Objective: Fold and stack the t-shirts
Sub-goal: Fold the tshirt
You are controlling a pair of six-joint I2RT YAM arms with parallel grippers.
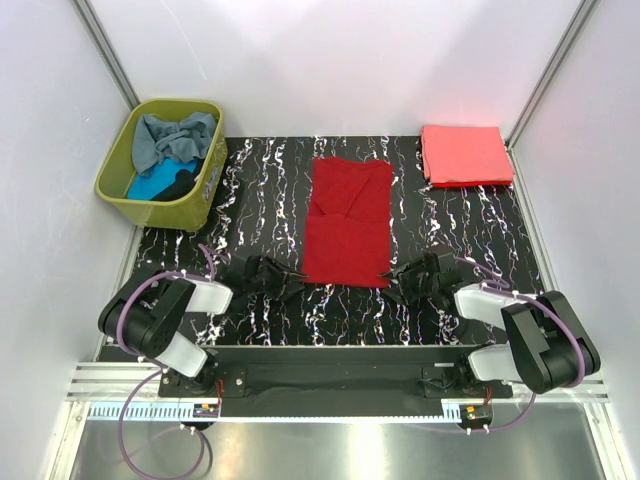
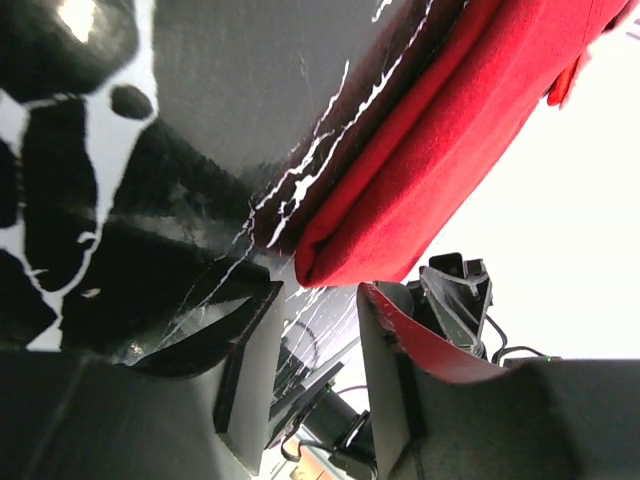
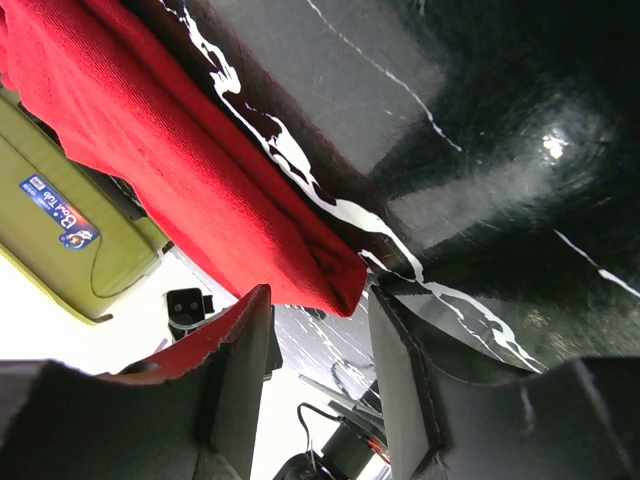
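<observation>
The red shirt (image 1: 347,215) lies mid-table as a long strip, its near hem towards the arms. A coral shirt (image 1: 465,155) is already folded at the far right corner, and more shirts (image 1: 175,140) are heaped in the basket (image 1: 112,168) at the far left. The left end effector (image 1: 290,278) is set low at the strip's near left corner and the right end effector (image 1: 395,280) at its near right corner. In both wrist views the jaws are seen spread, with a corner of cloth at their mouth but not pinched.

The step in hand is judged to be a grasp of both near corners, so that the strip can be folded away from the arms.

Several faults could follow. If only the upper layer is caught, the earlier folds could be pulled open on lifting. A finger kept too high would slide over the hem; one pressed too hard could scrape the table (image 1: 260,320) and push the cloth into a wrinkle. Should one corner be gripped and the other missed, the fold would be skewed.
</observation>
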